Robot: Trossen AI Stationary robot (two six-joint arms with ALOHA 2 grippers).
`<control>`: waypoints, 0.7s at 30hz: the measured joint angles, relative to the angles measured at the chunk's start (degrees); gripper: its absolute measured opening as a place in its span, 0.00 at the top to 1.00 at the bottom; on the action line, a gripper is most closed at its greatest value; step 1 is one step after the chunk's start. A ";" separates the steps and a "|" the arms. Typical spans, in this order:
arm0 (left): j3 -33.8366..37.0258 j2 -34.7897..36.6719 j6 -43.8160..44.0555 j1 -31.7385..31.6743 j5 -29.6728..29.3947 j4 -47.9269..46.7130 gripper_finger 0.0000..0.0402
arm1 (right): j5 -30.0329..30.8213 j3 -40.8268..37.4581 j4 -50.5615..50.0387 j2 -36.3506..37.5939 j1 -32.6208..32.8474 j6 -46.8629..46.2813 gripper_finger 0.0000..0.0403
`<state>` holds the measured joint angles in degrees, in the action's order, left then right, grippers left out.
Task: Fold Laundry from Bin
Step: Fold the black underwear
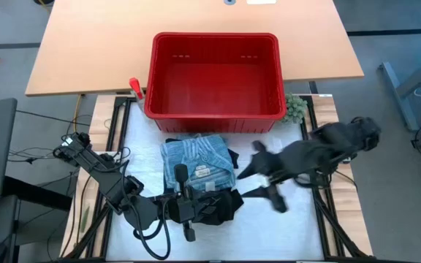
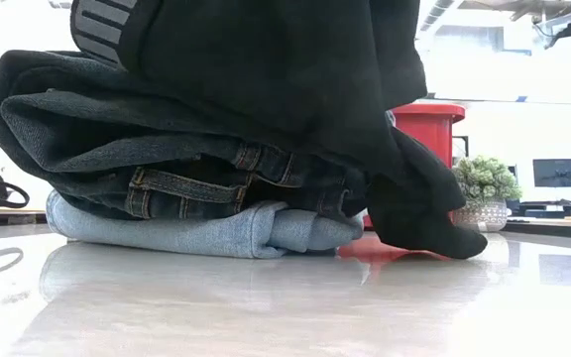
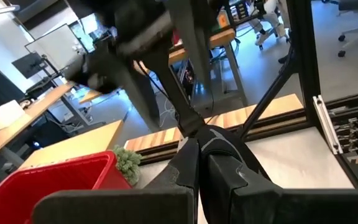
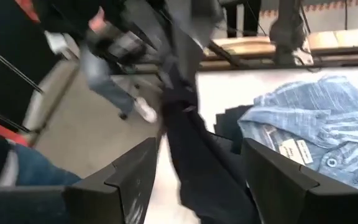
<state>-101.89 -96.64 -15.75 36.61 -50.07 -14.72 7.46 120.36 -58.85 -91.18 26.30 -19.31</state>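
The red bin stands at the far side, nothing showing inside. In front of it lies a stack of folded laundry: a blue-white striped shirt on top, dark jeans over a light blue garment. A black garment hangs at the stack's near side. My left gripper is shut on the black garment. My right gripper is open and blurred, right of the stack. Its fingers stand on either side of a black strip of cloth. My left gripper pinches a bunched part of the black garment between its two fingers, coming about level from the table's left. How many layers it has cannot be told. The garment hangs from my left gripper.
A small green fuzzy lump sits at the bin's right corner. A red-handled clamp is at the bin's left. A wooden table lies behind. White table shows near and right of the stack. People show in the room.
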 joint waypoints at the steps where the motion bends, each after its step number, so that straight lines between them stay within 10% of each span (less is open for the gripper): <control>1: 0.00 0.00 0.00 -0.05 0.09 0.01 1.00 | -0.78 -0.02 0.19 -1.13 -0.40 0.36 0.35; 21: 0.00 -0.02 0.19 -0.09 0.72 -1.38 1.00 | -9.32 -0.01 6.16 -8.71 -3.19 2.65 0.37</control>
<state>-101.89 -96.66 -15.56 36.52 -49.34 -16.10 -1.86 120.35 -52.69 -99.89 23.11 -16.66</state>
